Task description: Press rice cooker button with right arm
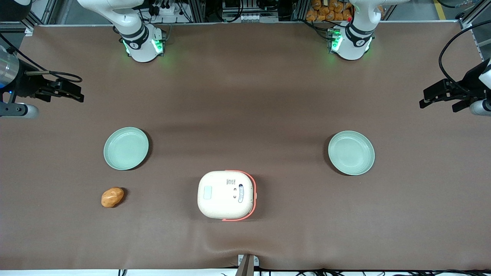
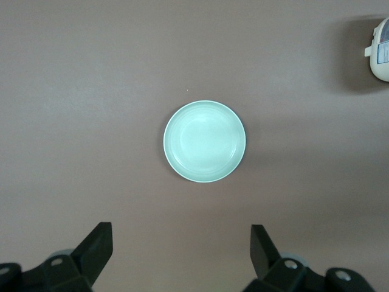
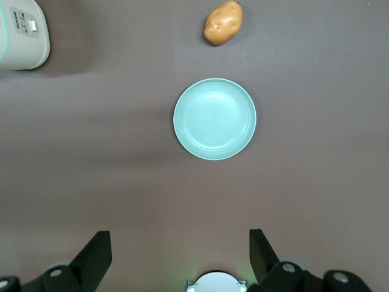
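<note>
The small rounded-square rice cooker (image 1: 226, 194) with a cream-beige lid and coral-orange handle band sits lid shut near the table's front edge, a pale window and small buttons showing on top. It lies well apart from the black two-finger gripper (image 3: 180, 258), whose jaws stand wide and hold nothing, high over a round pale-green plate (image 3: 214, 118). An orange-brown potato (image 3: 223, 23) lies near that plate, nearer the front camera
</note>
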